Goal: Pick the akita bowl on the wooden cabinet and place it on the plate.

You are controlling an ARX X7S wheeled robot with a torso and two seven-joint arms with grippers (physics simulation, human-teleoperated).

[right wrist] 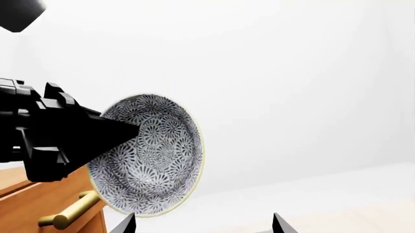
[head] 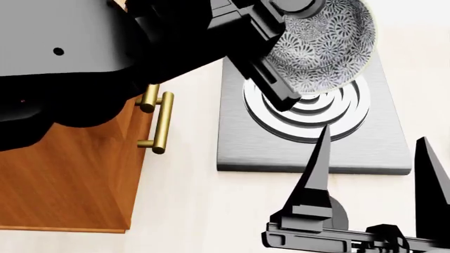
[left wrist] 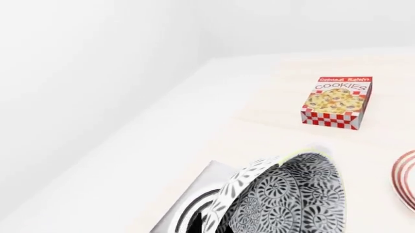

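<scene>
Left tool clamped on akita bowl rim; right tool spread, empty.

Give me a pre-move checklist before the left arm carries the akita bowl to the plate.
1. Bowl held: ok. The left tool is shut on the akita bowl, one finger reaching across its inside in the right wrist view.
2. Bowl off the wooden cabinet: ok, it hangs above the induction hob.
3. Bowl attitude: not ok, it hangs tilted, on edge.
4. Plate located: ok, but only its red-ringed rim shows.
5. Cookie box away from the plate: ok.
6. Right tool out of the way: ok, open, nearer than the hob.
</scene>
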